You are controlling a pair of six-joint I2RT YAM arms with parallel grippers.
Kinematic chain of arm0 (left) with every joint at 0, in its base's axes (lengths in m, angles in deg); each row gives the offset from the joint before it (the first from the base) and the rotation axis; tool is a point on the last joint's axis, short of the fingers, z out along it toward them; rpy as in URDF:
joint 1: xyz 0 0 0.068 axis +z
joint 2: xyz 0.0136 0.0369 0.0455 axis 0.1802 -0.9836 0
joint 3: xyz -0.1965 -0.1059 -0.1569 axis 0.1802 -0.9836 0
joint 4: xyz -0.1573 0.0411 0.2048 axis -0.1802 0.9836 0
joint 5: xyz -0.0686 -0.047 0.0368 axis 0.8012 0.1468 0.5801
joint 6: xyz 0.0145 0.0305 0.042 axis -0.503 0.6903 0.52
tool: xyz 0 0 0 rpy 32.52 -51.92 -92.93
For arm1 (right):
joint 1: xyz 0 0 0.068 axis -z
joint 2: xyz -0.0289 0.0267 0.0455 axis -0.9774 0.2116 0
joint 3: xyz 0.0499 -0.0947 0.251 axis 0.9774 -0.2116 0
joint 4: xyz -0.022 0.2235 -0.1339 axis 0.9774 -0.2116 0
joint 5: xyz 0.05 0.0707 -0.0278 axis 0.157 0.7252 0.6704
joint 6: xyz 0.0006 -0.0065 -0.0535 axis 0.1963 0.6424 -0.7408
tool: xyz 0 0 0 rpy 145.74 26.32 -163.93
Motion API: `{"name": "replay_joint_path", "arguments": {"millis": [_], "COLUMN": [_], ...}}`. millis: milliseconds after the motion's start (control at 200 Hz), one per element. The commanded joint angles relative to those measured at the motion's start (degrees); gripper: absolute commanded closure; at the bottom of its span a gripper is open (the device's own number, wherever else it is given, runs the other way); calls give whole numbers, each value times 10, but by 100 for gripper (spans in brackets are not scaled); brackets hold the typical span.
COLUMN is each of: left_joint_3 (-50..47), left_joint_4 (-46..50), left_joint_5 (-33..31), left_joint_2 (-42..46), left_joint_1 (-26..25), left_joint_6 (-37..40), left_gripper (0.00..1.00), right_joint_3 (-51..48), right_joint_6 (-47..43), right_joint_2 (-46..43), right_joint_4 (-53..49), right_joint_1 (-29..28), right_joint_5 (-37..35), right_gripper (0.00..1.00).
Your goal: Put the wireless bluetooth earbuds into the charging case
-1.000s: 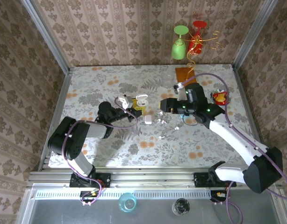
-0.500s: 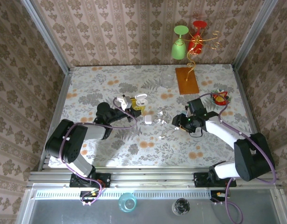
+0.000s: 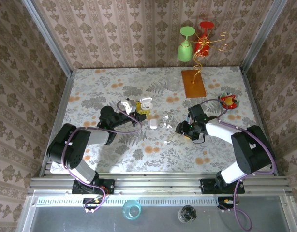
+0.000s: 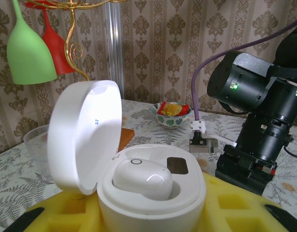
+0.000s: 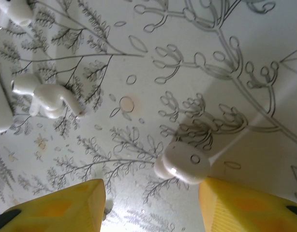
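My left gripper is shut on the white charging case, its yellow pads against the case's sides. The lid stands open, and one white earbud sits in a well. In the top view the case is left of centre. My right gripper is open, low over the table. A loose white earbud lies between its yellow fingers, close to the right one. More white earbuds lie farther off. The top view has the right gripper near the table's middle.
A green and a red wine glass hang on a gold rack at the back. An orange board and a clear glass lie behind, and a small bowl at the right. A white pebble-shaped thing lies mid-table.
The right arm has folded back and swung its gripper down and nearer, low over the loose earbud. The left gripper and the case have not moved.
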Motion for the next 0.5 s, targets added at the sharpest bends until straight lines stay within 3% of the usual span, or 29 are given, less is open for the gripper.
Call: {"name": "replay_joint_path", "arguments": {"millis": [0, 195, 495], "left_joint_3": [-2, -4, -2], "left_joint_4": [-16, -16, -16], "left_joint_5": [3, 3, 4], "left_joint_2": [16, 18, 17], "left_joint_1": [-5, -6, -3], "left_joint_6": [-1, -1, -2], "left_gripper": [74, 74, 74], "right_joint_3": [15, 38, 83], "right_joint_6": [-3, -26, -50], "right_joint_2": [15, 20, 63], "right_joint_4": [22, 7, -4], "right_joint_1": [-3, -2, -1], "right_joint_5": [-35, -62, -46], "right_gripper": [45, 47, 48]}}
